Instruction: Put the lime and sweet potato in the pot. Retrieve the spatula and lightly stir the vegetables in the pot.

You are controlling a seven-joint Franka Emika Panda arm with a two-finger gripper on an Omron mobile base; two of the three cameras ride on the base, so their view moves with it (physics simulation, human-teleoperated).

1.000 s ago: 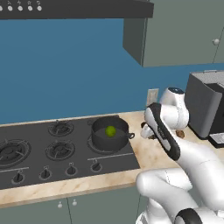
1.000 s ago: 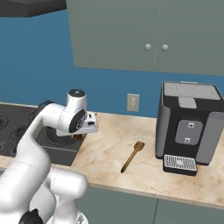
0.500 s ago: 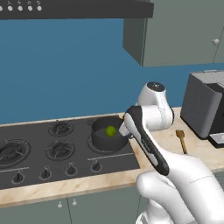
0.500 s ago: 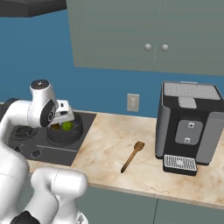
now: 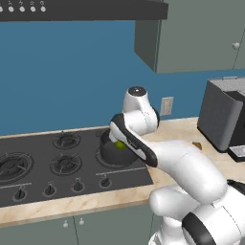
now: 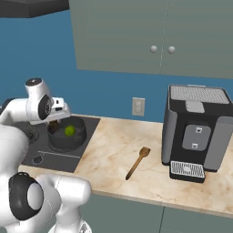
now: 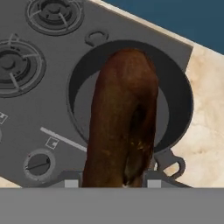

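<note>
Across the left half of the right base view: the dark stove (image 6: pixel 43 154) is set into the marble tabletop (image 6: pixel 118 150), and the arm bends over its near-right burner.
Coffee machine: the grey box (image 6: pixel 195 132) fills the right of the right base view, well apart from the work.
Pot: dark grey and round (image 6: pixel 67 134), left of centre in the right base view; from the hand view its mouth (image 7: pixel 173 94) lies open almost straight under the hand.
Spatula: light wood (image 6: pixel 137 162), lying flat on the tabletop at centre of the right base view, between pot and coffee machine, untouched.
Sweet potato: the reddish-brown lump (image 7: pixel 122 118) fills the centre of the hand view, running from the bottom edge up across the pot's mouth.
Lime: the yellow-green ball (image 6: pixel 69 131) sits inside the pot already.
Tool: (image 6: pixel 54 125) clamped on the sweet potato, hanging just above the pot's left rim in the right base view.
Step in hand: dropping the sweet potato in.
Doing it well: my judgement is to centre over the mouth, lower until the lump is below the rim, then let go, so it neither bounces out nor clips the lime.
</note>
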